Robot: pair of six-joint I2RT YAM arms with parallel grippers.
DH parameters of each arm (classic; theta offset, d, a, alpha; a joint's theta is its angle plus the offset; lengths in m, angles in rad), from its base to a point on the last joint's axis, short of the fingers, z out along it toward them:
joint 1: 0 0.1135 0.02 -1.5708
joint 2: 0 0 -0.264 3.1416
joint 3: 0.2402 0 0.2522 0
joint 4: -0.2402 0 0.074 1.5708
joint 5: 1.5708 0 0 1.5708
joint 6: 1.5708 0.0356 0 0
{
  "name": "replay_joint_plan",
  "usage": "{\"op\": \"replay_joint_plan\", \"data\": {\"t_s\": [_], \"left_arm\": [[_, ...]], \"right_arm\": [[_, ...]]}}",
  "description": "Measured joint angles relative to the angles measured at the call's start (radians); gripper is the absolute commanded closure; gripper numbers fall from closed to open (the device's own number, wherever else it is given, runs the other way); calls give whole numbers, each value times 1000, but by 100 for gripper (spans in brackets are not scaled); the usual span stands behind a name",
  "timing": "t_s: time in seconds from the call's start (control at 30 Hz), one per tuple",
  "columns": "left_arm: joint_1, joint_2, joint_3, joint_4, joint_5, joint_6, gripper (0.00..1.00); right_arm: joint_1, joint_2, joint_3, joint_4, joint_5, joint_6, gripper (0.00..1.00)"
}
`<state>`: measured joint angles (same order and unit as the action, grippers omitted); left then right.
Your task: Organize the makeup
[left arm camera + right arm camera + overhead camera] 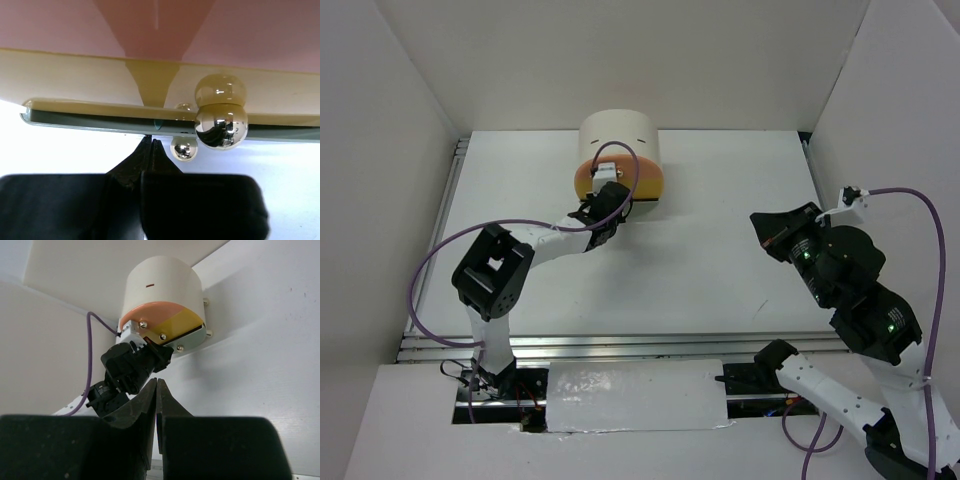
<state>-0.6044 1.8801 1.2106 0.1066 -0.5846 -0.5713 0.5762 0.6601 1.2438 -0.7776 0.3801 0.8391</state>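
No makeup lies in the open in any view; only a tiny teal speck [157, 124] shows in the slit above the grey drawer. The cream drum-shaped box [620, 135] stands at the back middle of the table. My left gripper [613, 203] is shut with nothing in it. Its tips [151, 140] are at the upper edge of the grey drawer front [90, 118], left of the shiny round knobs [221, 125]. My right gripper [767, 226] hangs shut and empty over the right side of the table. In the right wrist view it [157, 381] faces the box [160, 290].
The box has orange [150, 315], yellow [177, 326] and grey [195, 339] drawer fronts, each with small metal knobs. White walls close in the table on the left, back and right. A purple cable [430, 270] loops off the left arm.
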Motion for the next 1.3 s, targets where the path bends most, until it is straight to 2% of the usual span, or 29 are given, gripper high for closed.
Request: {"op": "replay_joint_plan", "data": {"t_s": [0.4, 1.07, 1.13, 1.17, 1.2, 1.27, 1.3], "left_arm": [[10, 4, -13, 63, -2, 98, 100], [17, 14, -4, 82, 15, 117, 100], [17, 13, -2, 72, 21, 96, 87], [17, 11, -2, 64, 24, 91, 77], [18, 6, -3, 56, 29, 78, 62], [19, -15, -15, 50, 38, 48, 51], [20, -33, -27, 48, 40, 40, 49]], "right_arm": [[0, 2, 0, 15, -3, -3, 91], [0, 4, 0, 16, -18, -3, 91], [0, 5, 0, 16, -23, -3, 90], [0, 5, 0, 16, -24, -3, 90], [0, 5, 0, 16, -26, -3, 90], [0, 5, 0, 19, -29, -3, 90], [0, 5, 0, 22, -31, -3, 90]]}}
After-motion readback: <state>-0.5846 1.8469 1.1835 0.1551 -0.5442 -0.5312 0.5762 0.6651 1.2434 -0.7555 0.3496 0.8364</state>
